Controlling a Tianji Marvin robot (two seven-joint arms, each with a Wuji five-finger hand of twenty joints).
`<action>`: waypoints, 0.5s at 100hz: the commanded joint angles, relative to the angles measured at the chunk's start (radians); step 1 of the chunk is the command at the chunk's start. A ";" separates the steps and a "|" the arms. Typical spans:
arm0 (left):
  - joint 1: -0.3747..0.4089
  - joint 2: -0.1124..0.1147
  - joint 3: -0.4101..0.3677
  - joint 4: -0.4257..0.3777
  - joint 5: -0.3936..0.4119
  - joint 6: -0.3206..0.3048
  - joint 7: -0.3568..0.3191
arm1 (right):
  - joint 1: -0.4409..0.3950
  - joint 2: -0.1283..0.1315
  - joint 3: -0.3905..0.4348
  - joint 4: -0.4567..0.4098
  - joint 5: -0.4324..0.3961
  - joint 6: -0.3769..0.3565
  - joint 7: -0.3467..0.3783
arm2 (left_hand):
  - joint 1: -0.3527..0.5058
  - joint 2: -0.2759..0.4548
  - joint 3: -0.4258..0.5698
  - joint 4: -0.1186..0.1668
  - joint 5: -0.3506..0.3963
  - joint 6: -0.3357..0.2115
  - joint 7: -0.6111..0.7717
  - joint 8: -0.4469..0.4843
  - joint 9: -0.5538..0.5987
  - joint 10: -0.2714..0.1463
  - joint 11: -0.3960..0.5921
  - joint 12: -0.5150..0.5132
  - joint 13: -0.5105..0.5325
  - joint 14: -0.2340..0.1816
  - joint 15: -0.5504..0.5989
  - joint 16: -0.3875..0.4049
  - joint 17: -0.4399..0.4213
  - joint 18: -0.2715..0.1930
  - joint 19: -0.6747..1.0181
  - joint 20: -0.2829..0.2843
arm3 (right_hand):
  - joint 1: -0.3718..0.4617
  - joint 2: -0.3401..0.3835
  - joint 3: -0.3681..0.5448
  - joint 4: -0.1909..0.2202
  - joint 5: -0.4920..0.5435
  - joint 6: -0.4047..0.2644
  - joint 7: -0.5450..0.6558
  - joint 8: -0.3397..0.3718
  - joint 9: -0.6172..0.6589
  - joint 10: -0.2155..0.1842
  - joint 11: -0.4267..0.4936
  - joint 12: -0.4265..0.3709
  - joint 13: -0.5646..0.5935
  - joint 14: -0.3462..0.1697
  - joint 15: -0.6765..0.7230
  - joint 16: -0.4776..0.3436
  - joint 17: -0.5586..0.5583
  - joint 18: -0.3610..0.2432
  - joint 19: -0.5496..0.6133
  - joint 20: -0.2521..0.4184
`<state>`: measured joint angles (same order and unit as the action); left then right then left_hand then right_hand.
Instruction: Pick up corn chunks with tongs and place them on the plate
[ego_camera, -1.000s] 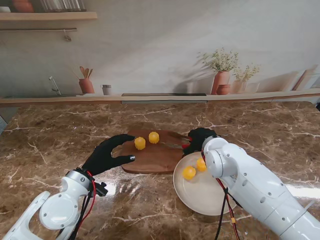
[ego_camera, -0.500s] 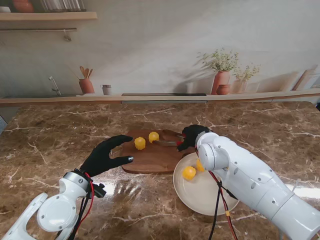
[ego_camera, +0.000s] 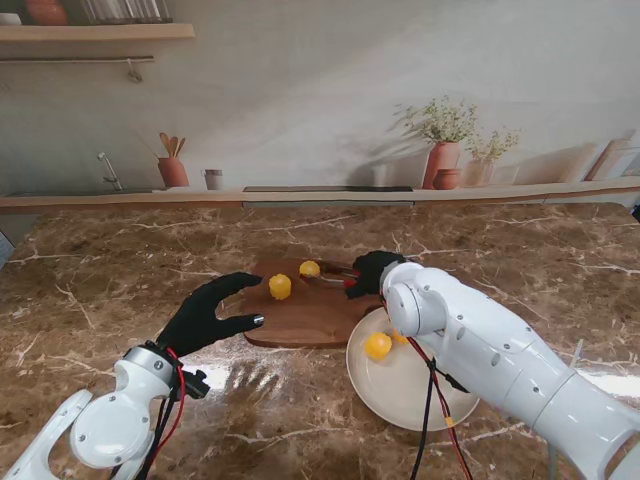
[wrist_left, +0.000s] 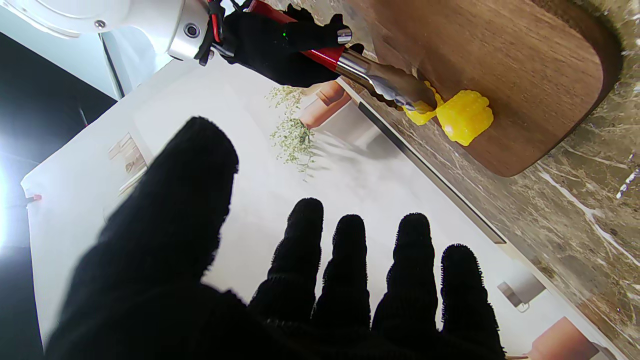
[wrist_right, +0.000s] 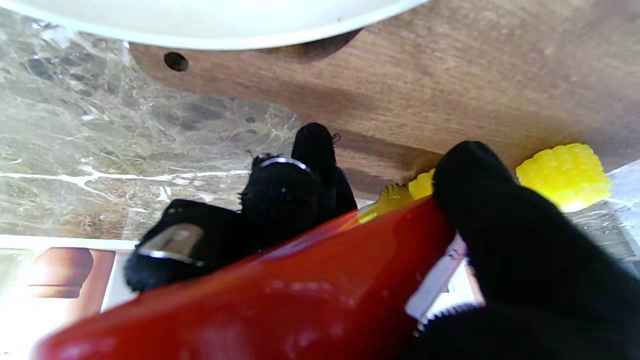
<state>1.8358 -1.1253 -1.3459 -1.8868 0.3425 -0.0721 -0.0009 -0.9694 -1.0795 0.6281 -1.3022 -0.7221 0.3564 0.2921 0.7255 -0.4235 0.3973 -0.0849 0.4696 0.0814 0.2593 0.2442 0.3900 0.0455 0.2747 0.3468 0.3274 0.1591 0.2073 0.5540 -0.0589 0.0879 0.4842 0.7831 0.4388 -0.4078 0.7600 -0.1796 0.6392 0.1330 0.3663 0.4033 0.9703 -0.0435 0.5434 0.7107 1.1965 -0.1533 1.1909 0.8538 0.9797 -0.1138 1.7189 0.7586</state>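
Observation:
Two yellow corn chunks lie on the wooden cutting board (ego_camera: 300, 320): one (ego_camera: 280, 286) nearer to me, one (ego_camera: 310, 268) farther. My right hand (ego_camera: 372, 272) is shut on red-handled tongs (ego_camera: 335, 279). The tongs' metal tips (wrist_left: 400, 92) reach the farther chunk (wrist_left: 419, 111), beside the nearer chunk (wrist_left: 465, 117). Whether the tips are closed on it I cannot tell. The white plate (ego_camera: 405, 395) holds one clear corn chunk (ego_camera: 378, 345); a second is mostly hidden behind my right arm. My left hand (ego_camera: 208, 315) rests open, fingers spread, at the board's left edge.
The plate sits just right of the board, its rim (wrist_right: 210, 30) overlapping the board's corner. Brown marble table (ego_camera: 120, 270) spreads around both. A ledge at the back carries terracotta pots (ego_camera: 440, 165), a utensil jar (ego_camera: 172, 170) and a small cup (ego_camera: 212, 179).
My right hand has carried the tongs leftward and farther from me, from over the right part of the board to the farther corn chunk on the board. The left hand has barely moved.

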 joint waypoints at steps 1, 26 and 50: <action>0.010 0.001 0.000 -0.005 0.002 0.006 0.002 | -0.006 0.000 -0.003 0.002 0.006 -0.005 0.023 | -0.010 0.032 -0.033 0.021 0.006 -0.016 -0.021 0.008 -0.018 -0.037 -0.014 -0.008 -0.029 -0.049 -0.023 -0.012 -0.015 -0.050 -0.040 0.020 | 0.149 0.163 0.056 0.012 0.043 -0.144 -0.006 -0.010 0.016 -0.016 0.024 0.022 -0.001 0.026 0.035 0.013 0.053 -0.099 0.162 0.035; 0.012 0.000 0.001 -0.005 -0.002 0.003 0.007 | -0.045 0.008 0.027 -0.020 -0.059 -0.033 -0.001 | -0.009 0.035 -0.037 0.021 0.004 -0.014 -0.023 0.008 -0.021 -0.035 -0.014 -0.006 -0.032 -0.048 -0.023 -0.011 -0.016 -0.052 -0.045 0.020 | 0.241 0.139 0.029 -0.017 0.064 -0.117 0.122 -0.139 0.084 -0.008 0.001 0.076 0.034 0.052 0.035 0.006 0.072 -0.054 0.177 0.031; 0.014 -0.001 0.001 -0.004 -0.003 0.002 0.009 | -0.126 0.021 0.134 -0.094 -0.098 -0.081 0.009 | -0.006 0.037 -0.043 0.022 0.003 -0.012 -0.024 0.008 -0.022 -0.033 -0.014 -0.004 -0.033 -0.047 -0.022 -0.009 -0.016 -0.051 -0.049 0.022 | 0.219 0.147 0.060 -0.017 0.066 -0.092 0.134 -0.165 0.093 0.000 -0.013 0.056 0.033 0.074 0.028 0.006 0.064 -0.032 0.183 0.034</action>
<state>1.8416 -1.1255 -1.3470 -1.8895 0.3403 -0.0714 0.0051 -1.0694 -1.0687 0.7388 -1.3632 -0.8029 0.2801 0.2832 0.7255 -0.4078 0.3973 -0.0848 0.4696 0.0814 0.2593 0.2442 0.3900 0.0454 0.2747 0.3468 0.3274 0.1591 0.2073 0.5540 -0.0591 0.0876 0.4726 0.7835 0.5172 -0.4052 0.6737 -0.1923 0.6385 0.1418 0.4456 0.2497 1.0312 -0.0327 0.5316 0.7748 1.1973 -0.1286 1.1980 0.8539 0.9808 -0.0981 1.7319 0.7589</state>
